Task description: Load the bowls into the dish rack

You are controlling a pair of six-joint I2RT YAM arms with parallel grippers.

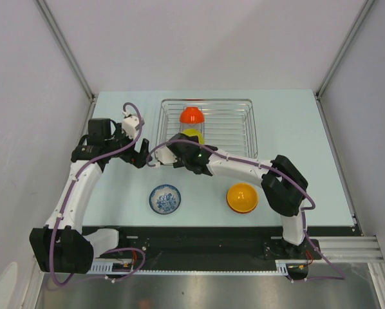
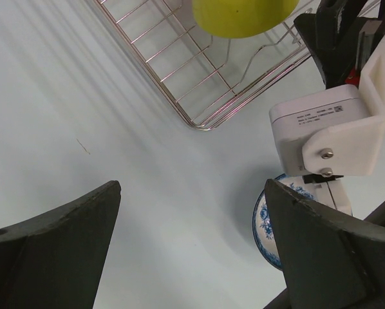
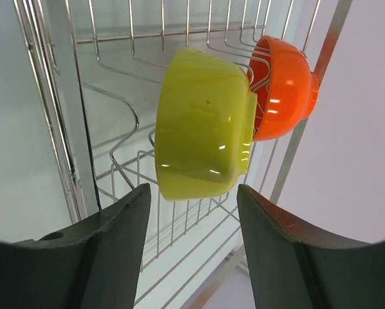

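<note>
The dish rack (image 1: 234, 125) is a silver wire basket at the table's back. Inside it a red-orange bowl (image 1: 191, 115) and a yellow-green bowl (image 1: 193, 134) stand on edge between the tines, one behind the other. In the right wrist view the yellow-green bowl (image 3: 202, 145) is just beyond my right gripper (image 3: 194, 196), which is open and holds nothing; the red-orange bowl (image 3: 282, 87) is behind it. My left gripper (image 2: 192, 187) hangs wide open over bare table, left of the rack's near corner (image 2: 205, 119). A blue-and-white bowl (image 1: 165, 198) and an orange bowl (image 1: 242, 197) sit on the table.
The right arm's white wrist camera box (image 2: 321, 129) hangs close beside my left gripper. The blue-and-white bowl (image 2: 264, 225) shows partly behind the left gripper's right finger. Grey walls close in the table on three sides.
</note>
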